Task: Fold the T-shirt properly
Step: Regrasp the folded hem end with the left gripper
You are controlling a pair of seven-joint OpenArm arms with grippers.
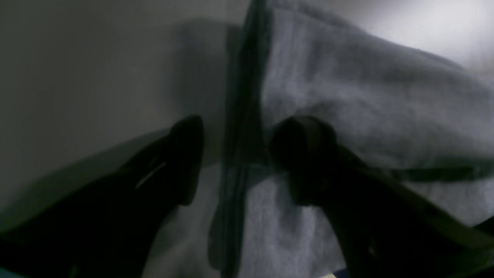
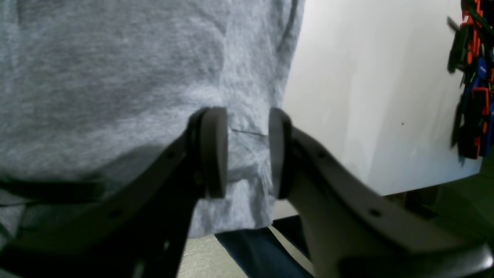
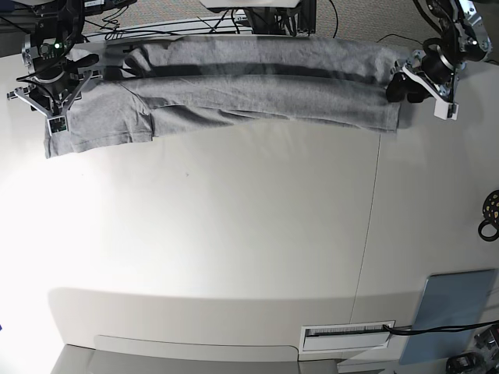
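Base view shows us mid-fold: left gripper (image 3: 399, 84) spread astride the T-shirt (image 3: 257, 86) edge, right gripper (image 3: 54, 117) half-spread over its corner, both needing to pinch next.

Your left wrist view is dark and blurred: you cannot tell whether the left end effector (image 1: 235, 158) touches the T-shirt (image 1: 366, 104). The right wrist view cuts the cloth off at top and left. In the base view, the grey-blue pad (image 3: 456, 312) runs off the frame's right edge.
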